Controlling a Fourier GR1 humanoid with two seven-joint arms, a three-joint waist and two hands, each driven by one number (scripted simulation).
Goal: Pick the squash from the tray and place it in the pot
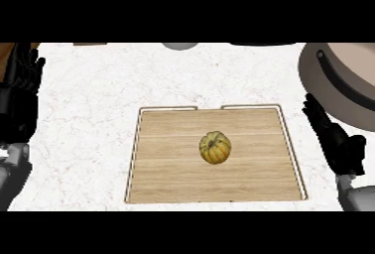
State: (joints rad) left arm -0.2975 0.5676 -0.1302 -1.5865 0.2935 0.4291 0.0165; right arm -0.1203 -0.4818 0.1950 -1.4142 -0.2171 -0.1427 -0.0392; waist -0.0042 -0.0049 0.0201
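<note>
A yellow-green squash [215, 147] lies near the middle of a wooden tray [168, 178] on the white counter. The pot [351, 84], beige with a dark rim, stands at the right edge, partly cut off by the view. My right hand [333, 139] is open with straight fingers, to the right of the tray and just below the pot, apart from the squash. At the left edge my left hand [21, 89] rests open, fingers up, far from the tray.
White marble counter [95, 99] surrounds the tray. A grey round object [180, 45] shows at the top edge. The tray has a thin raised rim with a gap in its far side.
</note>
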